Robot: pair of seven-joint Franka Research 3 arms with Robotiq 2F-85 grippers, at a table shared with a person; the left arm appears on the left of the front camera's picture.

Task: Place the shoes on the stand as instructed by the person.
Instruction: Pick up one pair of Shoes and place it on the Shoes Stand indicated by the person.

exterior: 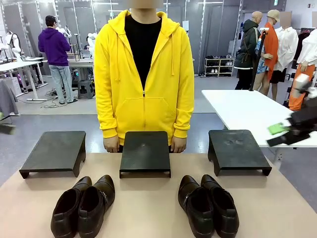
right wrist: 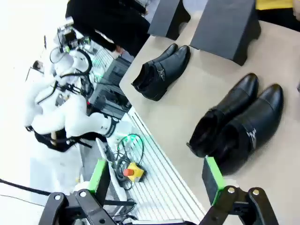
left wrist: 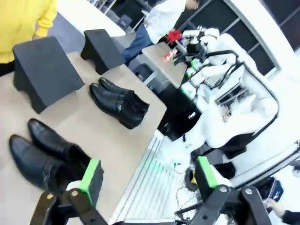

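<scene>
The shoes [exterior: 208, 204] sit in two pairs on the table [exterior: 148, 208] just before three black stands [exterior: 145, 151], my left gripper [left wrist: 149, 173] and right gripper [right wrist: 155, 177] both spread empty, so moving before the person [exterior: 143, 74] points risks the wrong stand

1. left gripper [left wrist: 149, 177]: jaws spread wide, nothing between them; green pads [left wrist: 92, 174] face each other across the gap; held raised, tilted obliquely downward.
2. right gripper [right wrist: 155, 182]: jaws spread equally wide, empty; likewise raised and tilted downward; in the front view the right gripper [exterior: 278, 135] enters from the right edge, blurred, fingers pointing toward picture left.
3. left arm [right wrist: 65, 112]: white, joints folded; seen far off from the right wrist.
4. right arm [left wrist: 229, 117]: white, bent; seen far off from the left wrist.
5. person's hands: picture-left hand [exterior: 111, 145]; picture-right hand [exterior: 178, 145]; both hang low at the sides, fingers loosely curled, holding nothing; arms straight down.
</scene>
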